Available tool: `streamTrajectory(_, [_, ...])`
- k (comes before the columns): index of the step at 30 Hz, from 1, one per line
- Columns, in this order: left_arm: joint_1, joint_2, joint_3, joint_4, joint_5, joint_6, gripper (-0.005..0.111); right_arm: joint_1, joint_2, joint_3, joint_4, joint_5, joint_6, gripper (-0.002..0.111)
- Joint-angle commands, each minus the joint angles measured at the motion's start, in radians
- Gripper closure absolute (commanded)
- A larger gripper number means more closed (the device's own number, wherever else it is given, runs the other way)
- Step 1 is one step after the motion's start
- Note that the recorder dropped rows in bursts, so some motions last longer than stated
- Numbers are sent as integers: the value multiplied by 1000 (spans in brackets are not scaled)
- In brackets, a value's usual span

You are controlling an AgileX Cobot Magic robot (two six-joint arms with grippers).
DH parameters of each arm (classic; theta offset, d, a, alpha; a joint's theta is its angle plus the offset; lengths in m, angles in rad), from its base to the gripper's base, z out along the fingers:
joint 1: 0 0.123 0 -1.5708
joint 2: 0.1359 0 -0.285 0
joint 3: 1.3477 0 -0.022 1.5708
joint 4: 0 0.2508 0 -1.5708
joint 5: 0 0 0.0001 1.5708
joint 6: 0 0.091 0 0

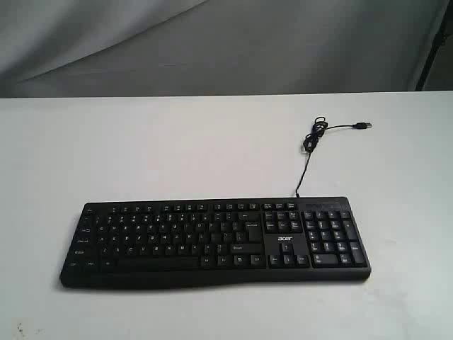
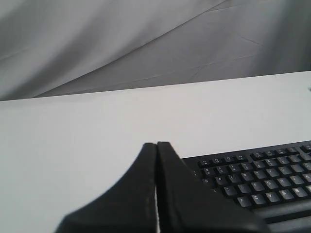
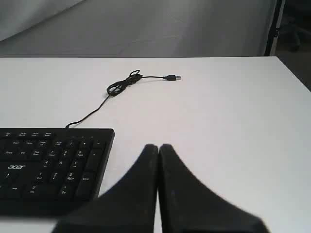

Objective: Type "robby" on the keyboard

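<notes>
The black keyboard (image 1: 212, 241) with white-lettered keys and an "acer" logo lies on the white table (image 1: 177, 149), its curved front edge toward the exterior camera. Its thin black cable (image 1: 311, 142) runs back to a loose USB plug (image 1: 364, 125). Neither arm shows in the exterior view. In the left wrist view my left gripper (image 2: 156, 144) is shut and empty, off the letter-key end of the keyboard (image 2: 262, 179). In the right wrist view my right gripper (image 3: 158, 146) is shut and empty, off the number-pad end of the keyboard (image 3: 48, 165).
A grey cloth backdrop (image 1: 212, 42) hangs behind the table. The coiled cable (image 3: 121, 85) and plug (image 3: 172, 77) lie behind the number pad. The table's right edge (image 3: 294, 73) shows in the right wrist view, with a dark stand (image 3: 270, 26) beyond it.
</notes>
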Motion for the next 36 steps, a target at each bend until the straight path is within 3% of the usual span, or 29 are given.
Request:
streamTrajectory(1, [-6, -3, 4, 5, -6, -3, 107, -4, -6, 3, 6, 1, 5, 108])
streamTrajectory(12, [-6, -3, 4, 5, -6, -3, 107, -4, -6, 3, -32, -29, -10, 108])
streamTrajectory(19, [-6, -3, 4, 5, -6, -3, 107, -4, -6, 3, -44, -339, -10, 108])
streamTrajectory(27, [-6, -3, 4, 5, -6, -3, 107, -4, -6, 3, -41, -457, -10, 108])
streamTrajectory(30, [-6, -3, 4, 5, -6, -3, 107, -4, -6, 3, -39, -626, -7, 108])
streamTrajectory(32, [-6, -3, 4, 5, -6, -3, 107, -4, -6, 3, -8, -801, 109, 108])
streamTrajectory(34, [-6, -3, 4, 5, -6, -3, 107, -4, -6, 3, 20, -881, 331, 108])
streamTrajectory(36, [-6, -3, 4, 5, -6, -3, 107, -4, -6, 3, 15, -957, 430, 108])
